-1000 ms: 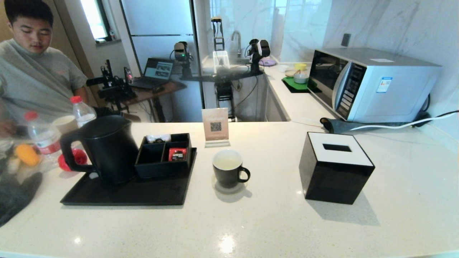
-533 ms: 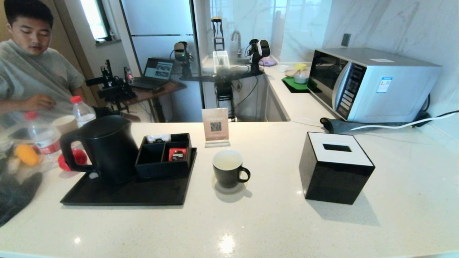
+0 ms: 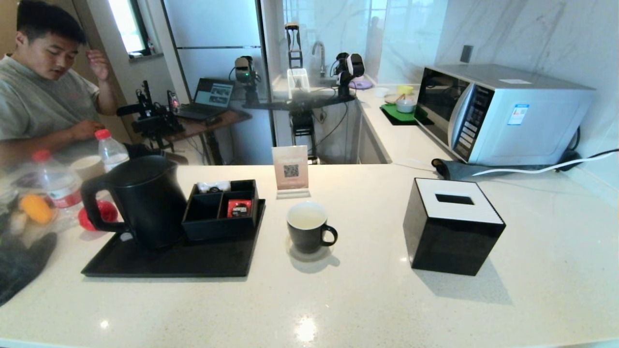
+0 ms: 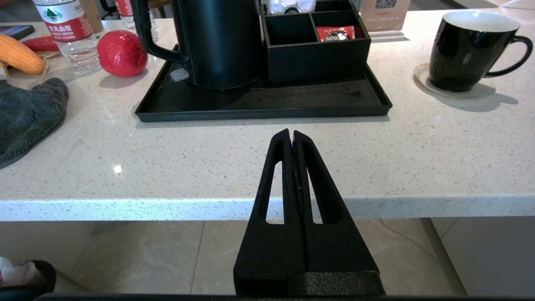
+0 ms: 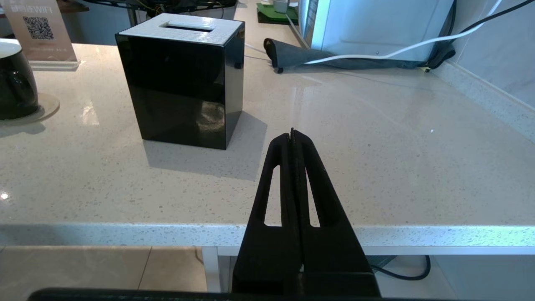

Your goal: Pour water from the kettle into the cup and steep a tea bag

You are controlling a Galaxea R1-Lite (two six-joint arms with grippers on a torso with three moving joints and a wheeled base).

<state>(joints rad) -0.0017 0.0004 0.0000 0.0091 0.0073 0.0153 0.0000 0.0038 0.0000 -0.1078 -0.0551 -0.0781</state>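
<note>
The matte black kettle (image 3: 145, 200) stands upright at the left of a black tray (image 3: 174, 261), its loop handle turned left. Just right of the tray the black mug (image 3: 308, 227) sits on a pale coaster, handle to the right; its white inside looks pale and I cannot tell whether water is in it. A red sachet (image 3: 239, 208) lies in the black organizer box (image 3: 220, 210). My left gripper (image 4: 291, 133) hangs shut and empty off the counter's front edge, facing the tray. My right gripper (image 5: 292, 133) is likewise shut and empty, in front of the counter near the tissue box. Neither arm shows in the head view.
A black tissue box (image 3: 452, 224) stands right of the mug. A QR sign (image 3: 290, 170) is behind the mug and a microwave (image 3: 498, 111) at the back right. Bottles (image 3: 58, 186), a red ball (image 3: 99, 212), corn and a dark cloth (image 3: 22, 263) crowd the left end. A person (image 3: 43, 92) sits there.
The person at the far left has moved, raising one hand to head height, and my right gripper has come down. Kettle, mug and tray stand as before.
</note>
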